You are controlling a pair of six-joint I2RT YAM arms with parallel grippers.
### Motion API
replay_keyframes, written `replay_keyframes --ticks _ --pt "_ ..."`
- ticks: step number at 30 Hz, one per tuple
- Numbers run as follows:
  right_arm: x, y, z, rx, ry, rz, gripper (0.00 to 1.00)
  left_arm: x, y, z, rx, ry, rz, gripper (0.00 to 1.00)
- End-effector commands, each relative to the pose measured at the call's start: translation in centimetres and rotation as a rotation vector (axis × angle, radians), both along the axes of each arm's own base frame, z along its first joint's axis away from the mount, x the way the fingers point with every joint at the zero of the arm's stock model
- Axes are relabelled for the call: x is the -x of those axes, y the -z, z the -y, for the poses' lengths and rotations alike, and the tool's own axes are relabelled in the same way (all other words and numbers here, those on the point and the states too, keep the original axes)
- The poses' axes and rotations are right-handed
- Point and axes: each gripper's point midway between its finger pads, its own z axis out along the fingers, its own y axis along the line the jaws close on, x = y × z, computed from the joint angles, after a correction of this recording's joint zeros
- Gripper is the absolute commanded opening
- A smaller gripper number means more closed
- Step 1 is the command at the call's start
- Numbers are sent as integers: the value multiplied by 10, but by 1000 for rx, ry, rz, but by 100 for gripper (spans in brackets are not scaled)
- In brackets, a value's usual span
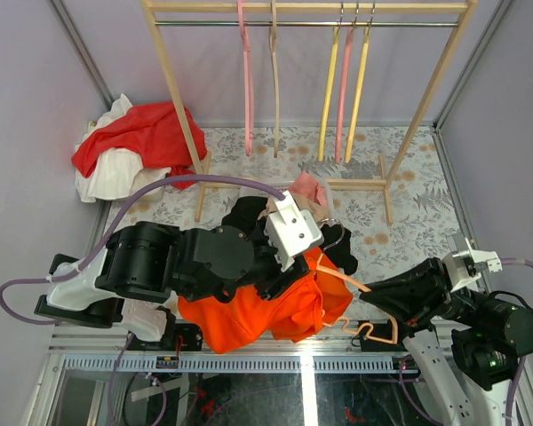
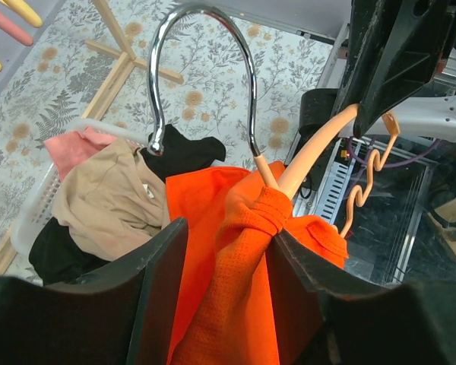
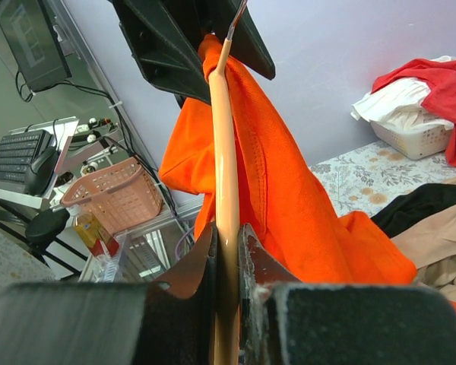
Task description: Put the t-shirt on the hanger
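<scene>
The t-shirt [image 1: 249, 319] is hanging in a bright orange bunch well in front of the wooden rack [image 1: 182, 106], out by the table's [image 1: 409, 204] near edge, and it is draping over the peach hanger [image 1: 373, 334].

The left arm is reaching across in front of the rack, with its left pincer [image 2: 228, 293] pointing down into the cloth. A twisted fold of mesh fabric is filling the gap between its fingers [image 2: 163, 281]. Whether they are really pinching it, I cannot tell.

The right arm is stretching in low from the rack's right-hand side. Its right pincer [image 3: 228, 247] is clamping narrowly on the hanger's straight arm, fingers [image 3: 197, 266] pressing both sides.

From the right wrist view the hanger's arm is running straight up towards the other pincer, with orange cloth falling down one side of it. The silver hook [image 2: 205, 46] is arching above the knot of fabric, and the wavy lower bar is dangling free on the side away from the rack.

Between the shirt and the rack a heap of clothes is crowding in: a black garment [image 1: 249, 213], a tan garment [image 2: 114, 198] and a pink piece [image 1: 306, 186]. Pink hangers [image 1: 246, 80] and yellow hangers [image 1: 329, 89] are hanging on the rack's rail. A red cloth [image 1: 151, 133] is spilling over white laundry off the rack's left leg.
</scene>
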Motion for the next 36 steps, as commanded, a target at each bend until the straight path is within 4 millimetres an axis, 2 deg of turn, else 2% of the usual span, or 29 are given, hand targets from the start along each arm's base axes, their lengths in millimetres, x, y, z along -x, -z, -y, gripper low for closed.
replay_keyframes --ticks 1,3,4,6,10,14,19,21,24,26,28,32,36 --pt "-8 -27 1 -61 35 48 0 4 9 19 -16 37 -14 14" --pt "-12 -26 1 -40 55 33 0 0 10 18 -22 24 -14 1" --pt "-16 -23 1 -26 68 20 0 -1 10 16 -20 20 -14 0" --pt "-22 -18 2 1 100 -6 4 -1 9 13 -12 17 -16 0" --pt "-43 -1 8 75 217 -106 32 -1 3 -1 10 19 -19 0" --pt "-61 9 21 142 357 -165 42 3 -4 -16 36 44 -33 0" --pt "-61 0 27 154 400 -152 52 2 -2 -27 43 42 -29 0" --pt "-72 5 33 193 462 -188 52 3 -5 -33 55 48 -32 0" --pt "-80 18 20 218 386 -244 38 5 -10 -36 86 64 -25 0" --pt "-71 19 0 183 207 -265 33 3 -15 -36 108 59 -11 0" --pt "-50 17 -13 153 16 -270 33 1 -20 -35 131 57 6 0" --pt "-34 11 -17 131 -95 -232 35 0 -34 -27 189 77 43 0" --pt "-30 4 -18 122 -133 -228 38 1 -50 -15 250 105 81 0"
